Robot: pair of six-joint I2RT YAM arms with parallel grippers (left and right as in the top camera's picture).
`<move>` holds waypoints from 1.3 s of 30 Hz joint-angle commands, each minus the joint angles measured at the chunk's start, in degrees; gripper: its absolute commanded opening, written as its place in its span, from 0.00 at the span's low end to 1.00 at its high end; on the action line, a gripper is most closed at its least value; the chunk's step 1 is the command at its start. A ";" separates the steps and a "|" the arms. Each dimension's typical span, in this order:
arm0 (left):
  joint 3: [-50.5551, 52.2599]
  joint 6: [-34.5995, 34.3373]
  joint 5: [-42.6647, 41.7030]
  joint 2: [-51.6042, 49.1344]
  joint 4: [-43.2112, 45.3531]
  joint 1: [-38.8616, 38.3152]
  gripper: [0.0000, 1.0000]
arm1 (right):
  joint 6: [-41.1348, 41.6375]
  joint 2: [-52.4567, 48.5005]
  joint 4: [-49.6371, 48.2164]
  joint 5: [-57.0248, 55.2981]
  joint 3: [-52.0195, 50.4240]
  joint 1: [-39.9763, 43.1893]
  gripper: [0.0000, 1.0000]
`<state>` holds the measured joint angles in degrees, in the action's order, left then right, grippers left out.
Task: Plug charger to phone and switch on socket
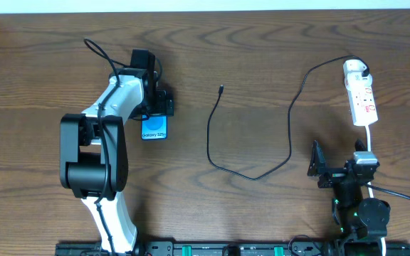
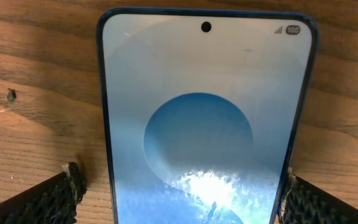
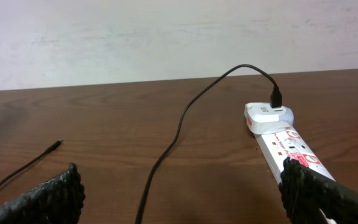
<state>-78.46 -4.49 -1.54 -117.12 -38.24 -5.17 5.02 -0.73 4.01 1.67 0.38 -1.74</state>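
Black ridged left fingers [image 2: 48, 199] stand wide open astride the slim black-edged smartphone [image 2: 207, 124], its long axis running away between them. Right of it on the brown wooden surface [image 1: 41, 64], the thin black charger cable [image 1: 208, 135] lies loose; open right fingers [image 3: 48, 196] sit near the narrow white power strip [image 3: 291, 146].

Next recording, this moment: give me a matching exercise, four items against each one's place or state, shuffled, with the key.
1 phone
2 charger tip
3 socket
4 right end effector

A at the far right, white plug in its far end
B open, holding nothing
C lying loose in the middle, plugged into nothing
D between the fingers of the open left end effector

Pairs: 1-D, 2-C, 3-A, 4-B.
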 commanded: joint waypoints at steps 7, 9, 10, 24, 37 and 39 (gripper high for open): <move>1.66 -0.15 0.74 -2.91 -0.39 -1.92 0.99 | 0.50 0.28 0.22 -0.04 -0.07 -0.46 0.99; 1.66 -0.15 0.74 -2.91 -0.39 -1.92 0.99 | 0.50 0.28 0.22 -0.04 -0.07 -0.46 0.99; 1.66 -0.17 0.74 -2.91 -0.39 -1.92 0.99 | 0.50 0.28 0.22 -0.04 -0.07 -0.46 0.99; 2.34 -0.74 0.72 -2.93 0.00 -1.95 0.95 | 0.50 0.28 0.22 -0.04 -0.07 -0.46 0.99; 2.38 -0.74 0.74 -2.95 0.42 -1.92 0.87 | 0.50 0.28 0.22 -0.04 -0.07 -0.46 0.99; 2.36 -0.74 0.74 -2.95 0.46 -1.92 0.86 | 0.52 0.28 0.22 -0.04 -0.07 -0.46 0.99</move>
<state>-78.22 -4.91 -2.50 -117.16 -37.63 -6.87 5.02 -0.73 4.01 1.67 0.38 -1.74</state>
